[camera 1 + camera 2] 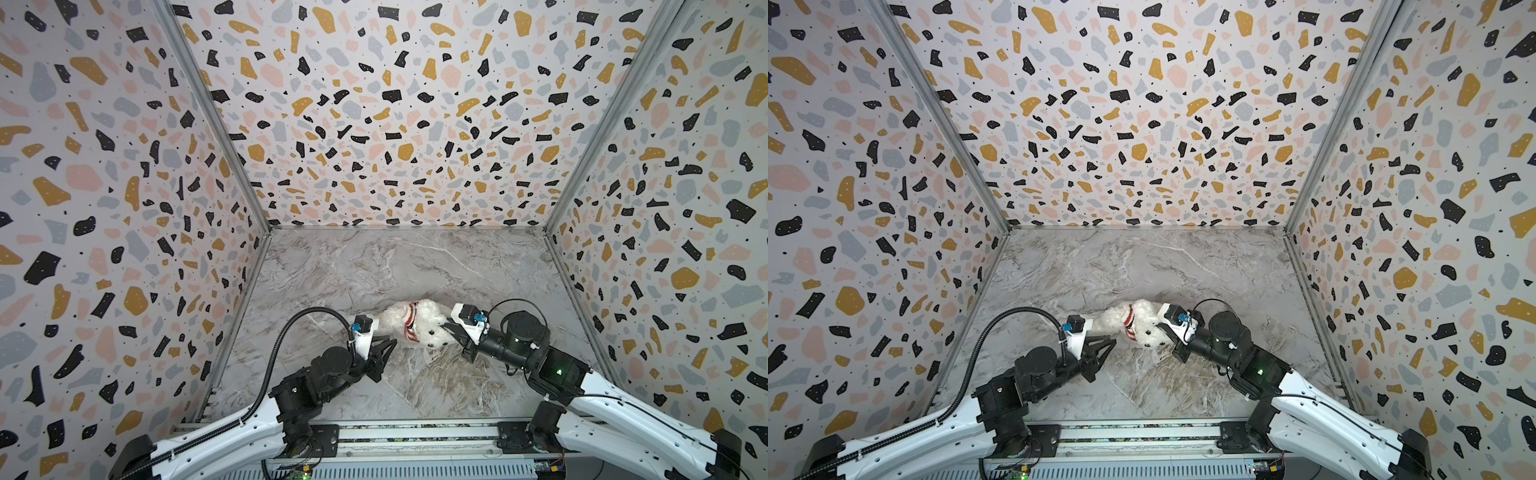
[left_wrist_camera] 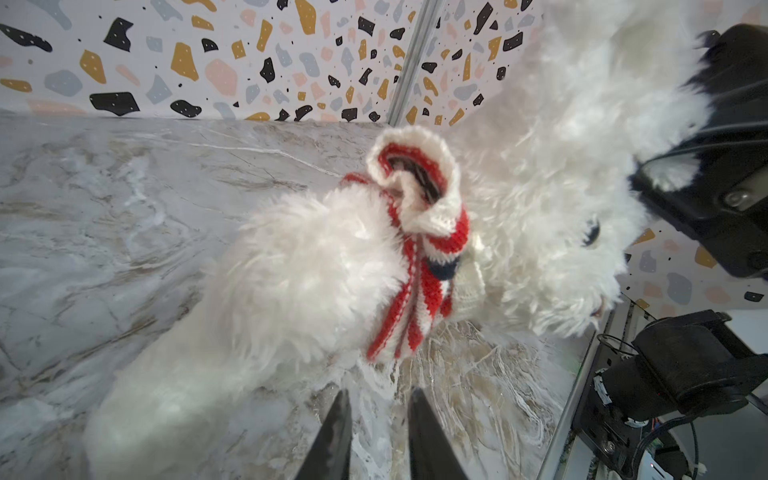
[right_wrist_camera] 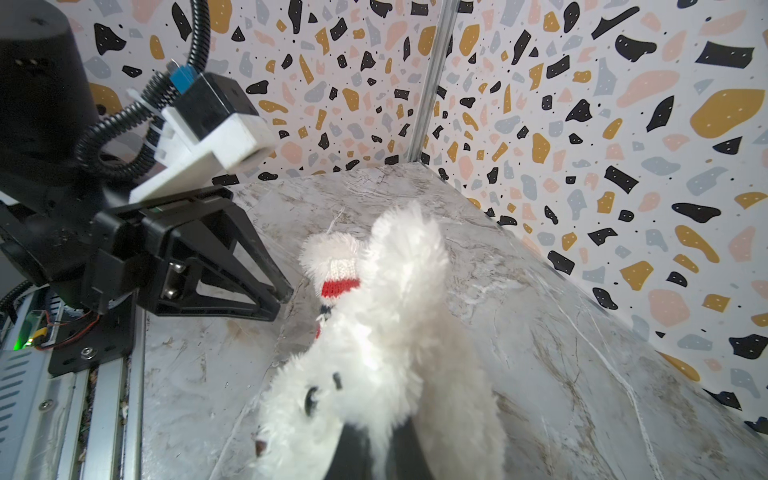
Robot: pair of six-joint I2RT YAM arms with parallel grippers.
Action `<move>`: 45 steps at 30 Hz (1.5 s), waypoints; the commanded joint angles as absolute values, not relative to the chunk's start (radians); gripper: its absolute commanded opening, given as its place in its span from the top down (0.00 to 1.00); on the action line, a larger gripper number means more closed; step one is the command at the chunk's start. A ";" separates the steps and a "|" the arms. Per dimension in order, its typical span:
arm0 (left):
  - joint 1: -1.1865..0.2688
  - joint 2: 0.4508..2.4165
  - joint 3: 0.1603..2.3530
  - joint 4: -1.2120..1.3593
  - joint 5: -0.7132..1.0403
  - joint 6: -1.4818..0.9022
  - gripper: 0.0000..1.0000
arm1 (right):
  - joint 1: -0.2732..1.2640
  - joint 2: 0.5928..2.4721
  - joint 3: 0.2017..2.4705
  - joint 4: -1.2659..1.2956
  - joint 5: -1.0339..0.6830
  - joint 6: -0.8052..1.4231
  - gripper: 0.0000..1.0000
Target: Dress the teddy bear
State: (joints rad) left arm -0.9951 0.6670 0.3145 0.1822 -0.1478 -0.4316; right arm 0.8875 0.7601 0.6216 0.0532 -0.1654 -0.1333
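The right gripper (image 3: pixel 380 444) is clamping the head of the teddy bear (image 3: pixel 374 332). The left gripper (image 2: pixel 378 401), jaws slightly apart and empty, is facing the bunched sweater (image 2: pixel 419 257) just ahead. It should pinch knit only, not fur.

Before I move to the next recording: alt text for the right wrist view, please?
A fluffy white teddy bear is held above the marble tabletop, its head clamped in the right end effector nearest the camera. A red-and-white striped sweater is bunched at its neck, one cuff on a paw. The left end effector points at that paw, holding nothing.
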 commanded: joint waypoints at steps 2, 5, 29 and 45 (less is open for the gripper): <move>-0.995 0.712 0.301 0.356 -0.155 -0.441 0.74 | 0.886 0.758 0.622 0.097 -0.188 -0.115 1.00; -0.995 0.745 0.300 0.410 -0.154 -0.431 0.74 | 0.886 0.762 0.621 0.101 -0.196 -0.114 1.00; -0.988 0.892 0.336 0.533 -0.159 -0.352 0.75 | 0.887 0.766 0.604 0.142 -0.236 -0.085 1.00; -0.987 0.895 0.351 0.542 -0.165 -0.353 1.00 | 0.887 0.748 0.593 0.126 -0.214 -0.090 1.00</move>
State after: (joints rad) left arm -0.9913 0.9260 0.3279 0.5060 -0.1413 -0.3531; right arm 0.8875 0.7708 0.5900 0.1081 -0.2173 -0.0906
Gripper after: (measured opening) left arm 0.054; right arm 0.068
